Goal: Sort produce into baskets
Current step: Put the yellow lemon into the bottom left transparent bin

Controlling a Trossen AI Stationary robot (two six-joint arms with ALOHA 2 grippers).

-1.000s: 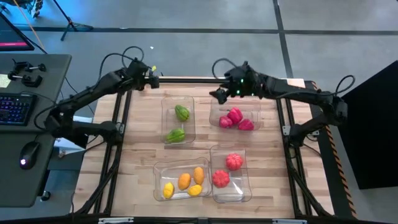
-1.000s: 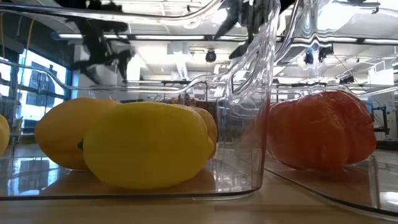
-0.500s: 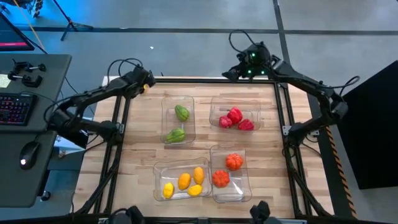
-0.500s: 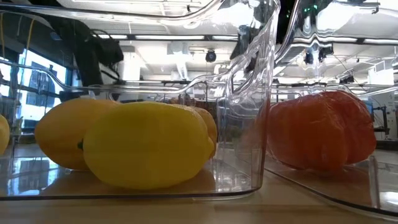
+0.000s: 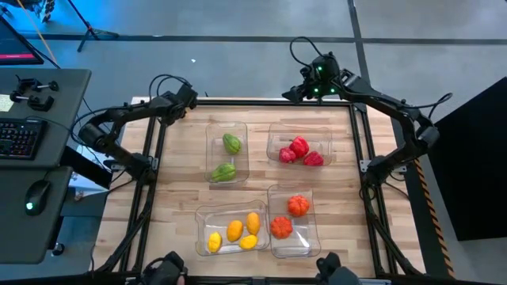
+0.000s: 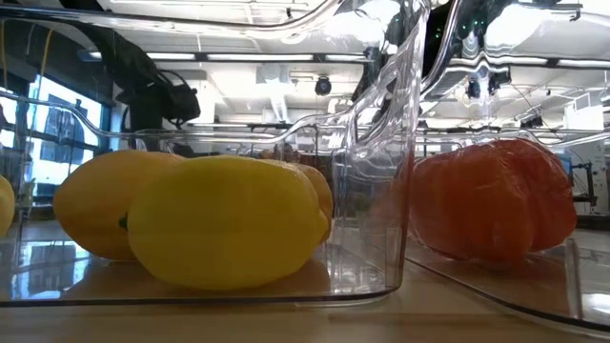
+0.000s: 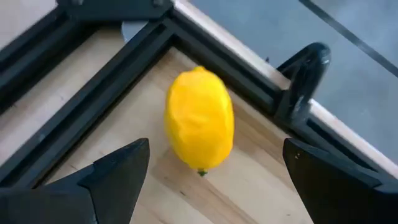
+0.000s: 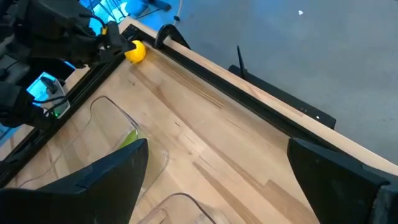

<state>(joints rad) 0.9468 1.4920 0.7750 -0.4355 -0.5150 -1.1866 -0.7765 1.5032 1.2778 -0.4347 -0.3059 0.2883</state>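
A yellow toy lemon (image 7: 199, 121) lies on its side on the wooden table in the far left corner, beside the black frame rails; it also shows in the right wrist view (image 8: 135, 51). My left gripper (image 5: 184, 100) hangs open above it, one finger on each side (image 7: 216, 149), touching nothing, and hides it in the high view. My right gripper (image 5: 297, 92) is open and empty (image 8: 219, 146) over the table's far edge. Four clear bins hold the other produce: green (image 5: 226, 158), red-pink (image 5: 299, 150), yellow and orange (image 5: 234, 231), orange-red (image 5: 287, 218).
Black frame rails (image 7: 118, 74) run along the table's edges and meet at the lemon's corner. A black clamp (image 7: 305, 78) stands just beyond it. Bare wood (image 5: 178, 182) lies left of the bins. A desk with a keyboard (image 5: 20, 138) stands off the table's left.
My right gripper has gone from over the red-pink bin's far left corner toward the table's far edge. My left gripper has stayed by the far left corner while its arm has lowered it toward the lemon.
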